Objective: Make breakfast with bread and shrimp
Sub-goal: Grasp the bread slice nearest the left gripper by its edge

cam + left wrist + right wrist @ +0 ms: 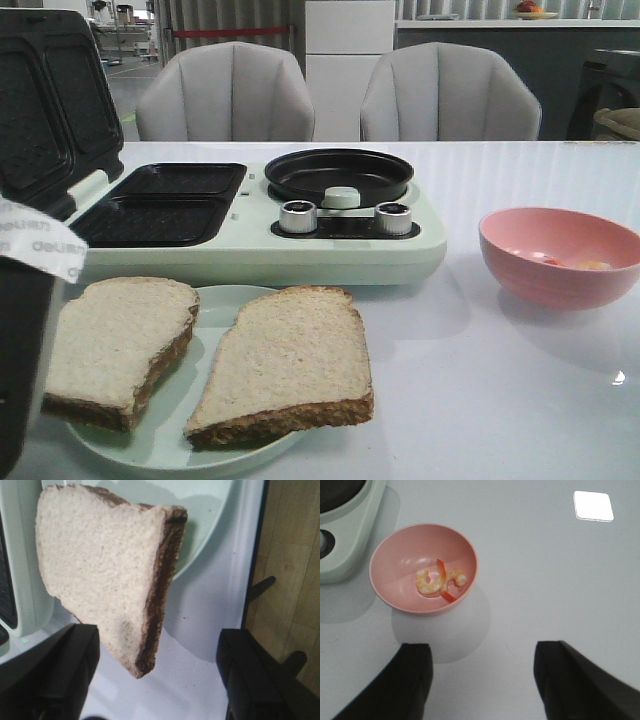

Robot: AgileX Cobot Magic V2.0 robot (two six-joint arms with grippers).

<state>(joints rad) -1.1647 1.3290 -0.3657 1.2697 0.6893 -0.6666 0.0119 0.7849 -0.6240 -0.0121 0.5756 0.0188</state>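
Note:
Two slices of bread lie on a pale green plate (225, 310) at the table's front left: one on the left (115, 345), one on the right (285, 365). In the left wrist view a slice of bread (105, 575) overhangs the plate's rim (210, 525), its corner reaching between the wide-apart fingers of my open left gripper (157, 680) without touching them. The orange-pink shrimp (440, 580) lie in a pink bowl (422, 570) at the right (560, 255). My right gripper (482, 680) hangs open above bare table short of the bowl, holding nothing.
A pale green breakfast maker (340, 250) stands behind the plate, with its black lid (50, 110) raised, two grill plates (160, 205), a round pan (338, 172) and two silver knobs (297, 216). Two grey chairs (225, 95) stand beyond. The table's edge (255, 555) runs close to the left gripper.

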